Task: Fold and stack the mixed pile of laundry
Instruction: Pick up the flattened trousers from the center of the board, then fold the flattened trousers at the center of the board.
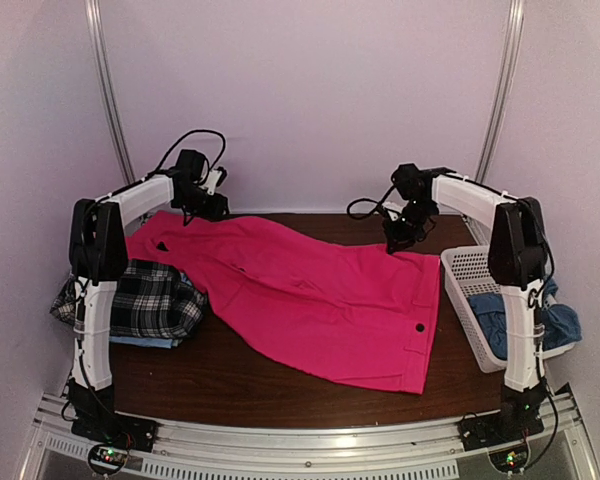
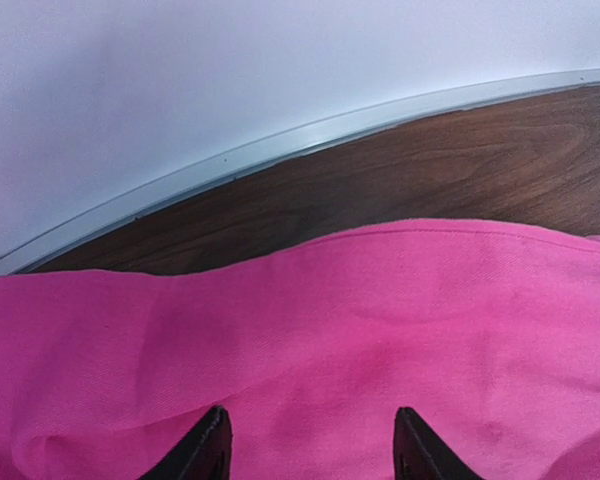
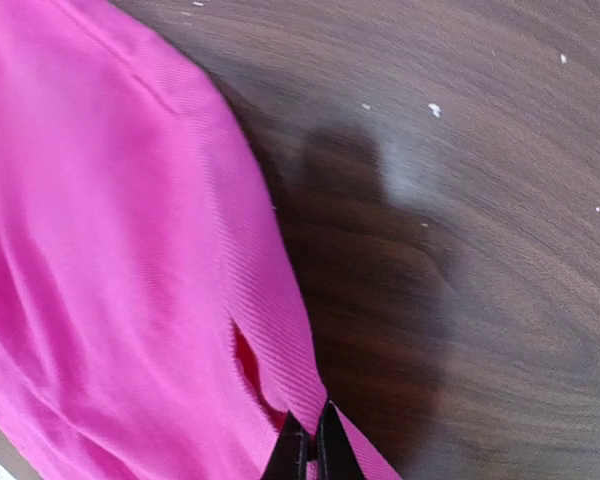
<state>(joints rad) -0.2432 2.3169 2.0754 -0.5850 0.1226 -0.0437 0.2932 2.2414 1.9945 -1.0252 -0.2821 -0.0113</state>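
Hot-pink trousers [image 1: 310, 300] spread across mid-table, fold about to begin.
Near left sat the black-and-white plaid shirt [image 1: 145, 300]; near right, a blue cloth [image 1: 500, 325] lay in the white lattice basket [image 1: 467, 268]. At the far edge the right gripper [image 3: 310, 435] was pinched tight on the trousers. The left gripper [image 2: 310, 420] had its jaws half apart over the cloth, nothing clamped. It probably needed to close next, then both draw the edge nearward.
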